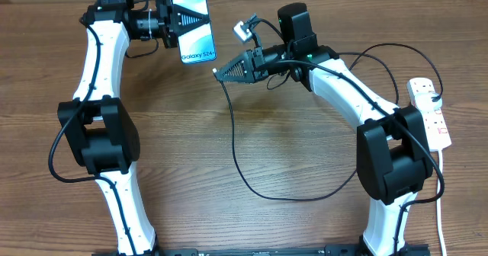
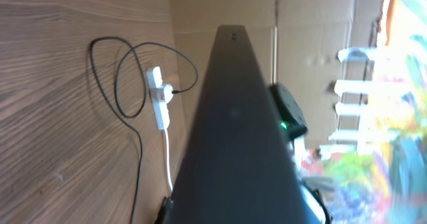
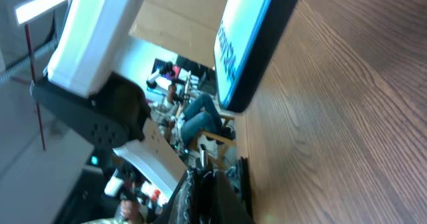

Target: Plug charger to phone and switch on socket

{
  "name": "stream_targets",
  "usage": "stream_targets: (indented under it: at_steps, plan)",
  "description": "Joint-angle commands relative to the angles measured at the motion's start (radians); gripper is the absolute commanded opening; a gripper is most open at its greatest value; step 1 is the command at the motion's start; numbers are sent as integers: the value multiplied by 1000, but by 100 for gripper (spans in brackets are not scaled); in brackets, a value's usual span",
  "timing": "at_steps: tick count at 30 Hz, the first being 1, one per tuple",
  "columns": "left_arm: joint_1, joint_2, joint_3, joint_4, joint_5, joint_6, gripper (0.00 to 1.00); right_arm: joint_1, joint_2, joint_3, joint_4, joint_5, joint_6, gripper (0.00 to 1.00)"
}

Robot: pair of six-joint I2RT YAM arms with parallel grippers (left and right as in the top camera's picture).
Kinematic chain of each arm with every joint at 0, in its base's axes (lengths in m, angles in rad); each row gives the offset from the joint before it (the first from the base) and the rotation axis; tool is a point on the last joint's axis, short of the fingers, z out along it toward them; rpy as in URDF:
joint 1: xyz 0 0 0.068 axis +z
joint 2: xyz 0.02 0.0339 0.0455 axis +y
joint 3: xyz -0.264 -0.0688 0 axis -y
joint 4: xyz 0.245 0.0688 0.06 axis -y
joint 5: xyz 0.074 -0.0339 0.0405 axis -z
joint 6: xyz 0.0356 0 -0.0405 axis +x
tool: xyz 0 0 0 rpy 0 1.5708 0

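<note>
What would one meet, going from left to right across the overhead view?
left arm → phone → right gripper → socket. The charger loops too widely to place.

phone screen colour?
The phone screen is bright cyan-blue with dark blue "Galaxy S24+" lettering; it shows best in the overhead view.

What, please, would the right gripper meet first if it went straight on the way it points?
Probably the lower end of the phone, in the left gripper; the right gripper and its charger might just miss it, depth unclear.
</note>
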State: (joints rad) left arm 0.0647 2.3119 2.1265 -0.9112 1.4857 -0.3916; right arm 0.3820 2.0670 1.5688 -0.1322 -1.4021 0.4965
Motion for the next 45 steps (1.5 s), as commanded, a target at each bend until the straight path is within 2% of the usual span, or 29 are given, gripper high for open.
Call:
stream_targets:
  at_steps: [1, 11, 16, 28, 32, 45]
  plan:
    - [-17, -36, 3, 14, -23, -85, 4, 4, -27, 5, 30, 32, 167, 4]
    - [-42, -36, 3, 63, -151, -198, 4, 10, -27, 5, 38, 88, 235, 4]
    - [-63, -36, 3, 117, -148, -238, 4, 10, -27, 5, 53, 93, 241, 4]
    - [-66, -36, 3, 232, -16, -233, 4, 9, -27, 5, 135, 130, 270, 4]
    - [-65, -36, 3, 236, -14, -233, 4, 9, -27, 5, 181, 147, 315, 4]
    - [-63, -36, 3, 235, -11, -278, 4, 9, -27, 4, 181, 185, 311, 4]
